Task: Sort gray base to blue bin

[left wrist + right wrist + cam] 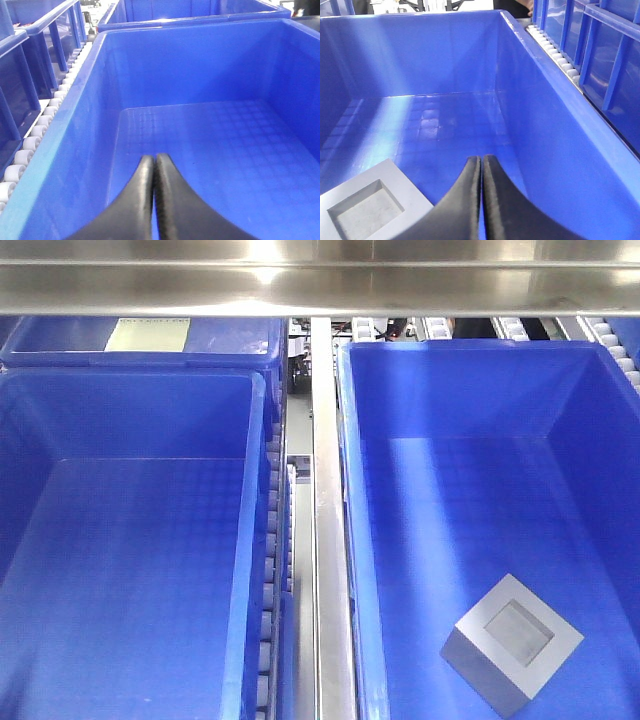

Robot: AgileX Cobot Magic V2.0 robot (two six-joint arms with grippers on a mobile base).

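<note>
While the right gripper (pixel 481 165) is hovering with its jaws clenched on nothing, the gray base (pixel 367 207) is lying just to its left on the grid-patterned floor of the blue bin (pixel 540 115). Matte and unmarked, the block is showing its square recess facing upward. Over a neighbouring bin (pixel 75 150), the left gripper (pixel 154 165) is hanging with jaws clenched, likewise grasping nothing.

Glossy plastic blue bin (pixel 352 540), matte gray base (pixel 512 642)
</note>
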